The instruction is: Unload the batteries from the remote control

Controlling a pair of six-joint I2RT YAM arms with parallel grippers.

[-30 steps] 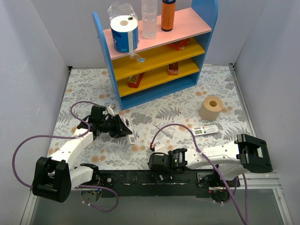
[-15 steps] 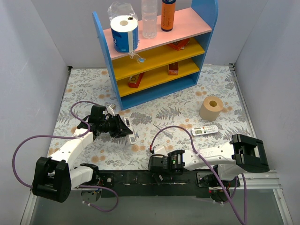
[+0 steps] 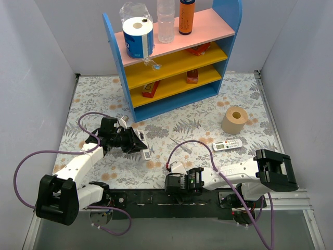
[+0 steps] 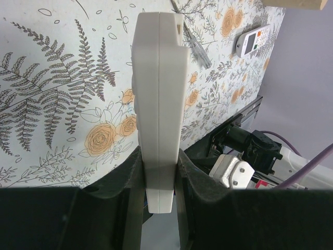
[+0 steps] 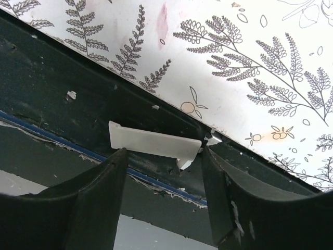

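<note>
Straddling a white cover [image 5: 156, 141] at six o'clock, right fingers [image 5: 93, 200] show no clear grasp; a skewed pinch could flick it away. Left fingers [image 4: 127, 182] clench the remote control [image 4: 157, 104].

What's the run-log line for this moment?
left gripper: shut on white remote | right gripper: jaws bracket white flat plate at black rail, grip unclear | batteries: not visible

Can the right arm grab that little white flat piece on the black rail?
Probably yes. The right gripper hangs right at the white flat piece on the black rail, with its fingers open around it. Nothing else lies in between, so the way looks free.
</note>
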